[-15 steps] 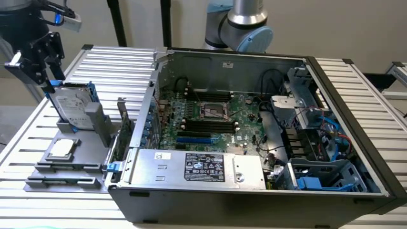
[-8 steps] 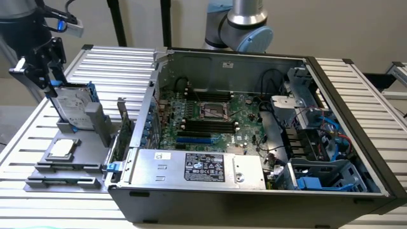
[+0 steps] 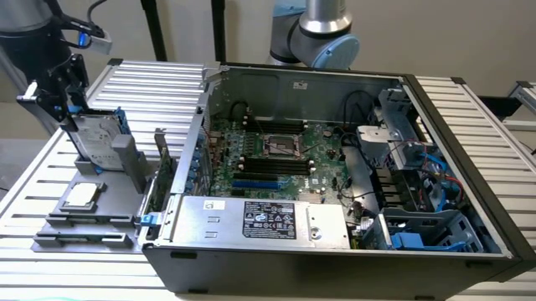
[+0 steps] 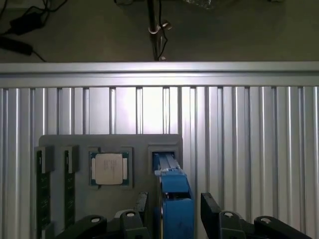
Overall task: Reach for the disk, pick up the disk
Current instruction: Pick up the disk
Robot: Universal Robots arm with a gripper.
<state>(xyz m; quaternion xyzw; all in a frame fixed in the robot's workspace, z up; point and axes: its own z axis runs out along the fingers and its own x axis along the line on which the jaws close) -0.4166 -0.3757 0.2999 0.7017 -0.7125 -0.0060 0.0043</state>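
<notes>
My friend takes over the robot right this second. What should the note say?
Gripper: open, with one finger on each side of the upper end of the disk, not closed on it.
Disk: stands upright in its slot in the grey holder on the slatted table, to the exterior view's left of the computer case. A small chip lies flat in the same holder.
Done: the reach looks about finished.
Left: the disk is not gripped and not lifted yet.
</notes>
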